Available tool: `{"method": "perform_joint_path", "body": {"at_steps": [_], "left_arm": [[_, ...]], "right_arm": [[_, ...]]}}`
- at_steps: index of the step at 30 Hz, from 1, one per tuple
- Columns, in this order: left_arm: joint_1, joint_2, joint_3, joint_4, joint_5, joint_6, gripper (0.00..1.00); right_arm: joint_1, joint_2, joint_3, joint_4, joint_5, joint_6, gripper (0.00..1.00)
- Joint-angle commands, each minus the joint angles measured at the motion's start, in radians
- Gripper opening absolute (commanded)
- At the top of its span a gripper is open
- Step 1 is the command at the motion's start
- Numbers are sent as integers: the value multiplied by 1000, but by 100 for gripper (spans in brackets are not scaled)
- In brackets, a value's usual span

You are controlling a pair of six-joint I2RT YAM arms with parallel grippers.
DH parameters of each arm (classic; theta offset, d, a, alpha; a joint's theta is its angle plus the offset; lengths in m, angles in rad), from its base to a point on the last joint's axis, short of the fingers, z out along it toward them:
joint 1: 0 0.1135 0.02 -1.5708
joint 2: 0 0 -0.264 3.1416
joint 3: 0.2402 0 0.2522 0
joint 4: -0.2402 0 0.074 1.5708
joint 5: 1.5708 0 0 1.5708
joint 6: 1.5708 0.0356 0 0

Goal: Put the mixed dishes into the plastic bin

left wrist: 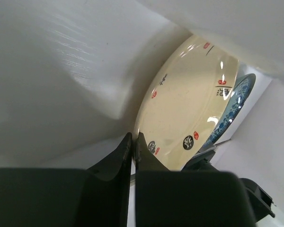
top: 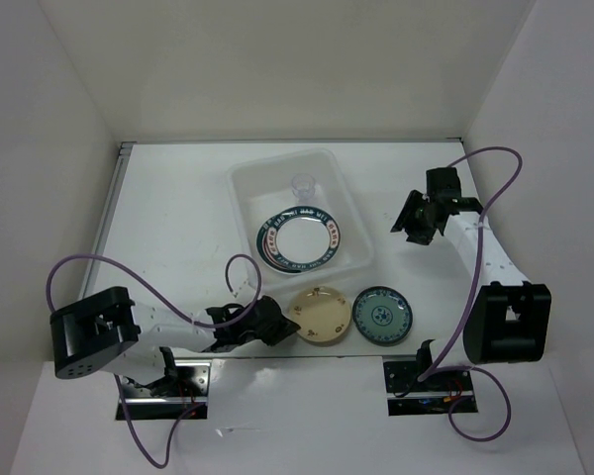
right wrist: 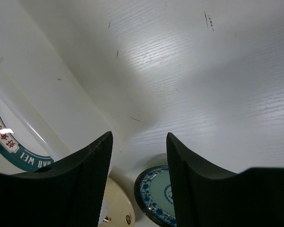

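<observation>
The left gripper [top: 277, 322] lay low at the near edge of the table [top: 178, 218]. Its fingers were drawn together to a thin slit, tips at the 9 o'clock rim of the cream-yellow plate [top: 322, 315]; whether they pinched that rim could not be told. At 12 o'clock from that plate stood the plastic bin [top: 240, 193]. It held a clear cup [top: 305, 184] upright at its 12 o'clock end and a green-and-red-rimmed plate [top: 300, 240] at its 6 o'clock end. The cream-yellow plate lay flat on the table just outside the bin's near wall. The teal plate [top: 383, 315] lay just beside it at 3 o'clock. The right gripper [top: 416, 223] hung at 3 o'clock from the bin, above bare table, its jaws about half open and holding nothing.
</observation>
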Motion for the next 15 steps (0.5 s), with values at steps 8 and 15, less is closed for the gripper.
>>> {"method": "perform_joint_path", "body": {"at_steps": [8, 15], "left_arm": [[-4, -102, 118, -169, 144, 101, 0], [-4, -247, 187, -326, 187, 152, 0]], "right_arm": [[-3, -60, -5, 27, -13, -1, 55], [-3, -99, -5, 36, -13, -1, 56]]}}
